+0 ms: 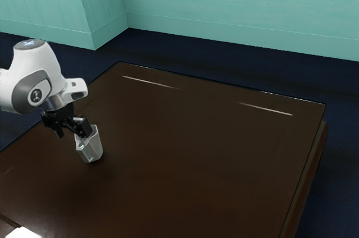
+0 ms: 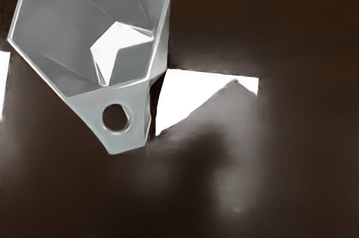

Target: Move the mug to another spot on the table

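Over the table (image 1: 196,137), gripper (image 1: 72,132) apparently at mug (image 1: 91,147).

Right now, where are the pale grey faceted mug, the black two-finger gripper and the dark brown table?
pale grey faceted mug (image 1: 91,148), exterior view, its outer wall.
black two-finger gripper (image 1: 69,131), exterior view, midway between its fingertips.
dark brown table (image 1: 213,154), exterior view, bare top.

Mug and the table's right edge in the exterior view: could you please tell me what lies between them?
Nothing does: the exterior view shows bare dark table from the mug to that edge.
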`<state>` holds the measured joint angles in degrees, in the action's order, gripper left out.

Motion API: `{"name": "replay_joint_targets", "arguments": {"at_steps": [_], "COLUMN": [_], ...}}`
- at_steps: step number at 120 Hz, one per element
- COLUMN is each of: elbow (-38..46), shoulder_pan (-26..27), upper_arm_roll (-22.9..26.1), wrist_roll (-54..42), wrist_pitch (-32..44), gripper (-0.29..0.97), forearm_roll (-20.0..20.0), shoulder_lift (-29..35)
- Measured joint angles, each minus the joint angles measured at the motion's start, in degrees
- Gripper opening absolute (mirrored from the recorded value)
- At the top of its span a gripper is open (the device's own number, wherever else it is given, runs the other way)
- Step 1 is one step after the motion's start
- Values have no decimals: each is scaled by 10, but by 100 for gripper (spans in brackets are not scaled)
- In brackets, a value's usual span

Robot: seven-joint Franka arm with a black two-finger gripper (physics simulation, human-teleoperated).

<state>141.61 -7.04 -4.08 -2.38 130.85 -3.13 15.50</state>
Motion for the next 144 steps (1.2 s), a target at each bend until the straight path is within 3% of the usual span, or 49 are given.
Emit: {"name": "replay_joint_targets", "arguments": {"at_steps": [12, 30, 53, 100, 122, 132, 144], "elbow": [17, 20, 20, 12, 5, 3, -6], "shoulder_pan": [-6, -12, -19, -50, -35, -26, -17], "upper_arm_roll": [0, -1, -1, -1, -2, -1, -2], "wrist_roll": [49, 109, 165, 235, 257, 266, 292], "wrist_pitch": [60, 130, 184, 236, 252, 258, 263], "gripper": [67, 52, 42, 25, 9, 7, 4], "forearm_roll": [2, 5, -16, -50, -65, -95, -187], "shoulder_lift": [-30, -80, -119, -175, -179, -174, -163]}}
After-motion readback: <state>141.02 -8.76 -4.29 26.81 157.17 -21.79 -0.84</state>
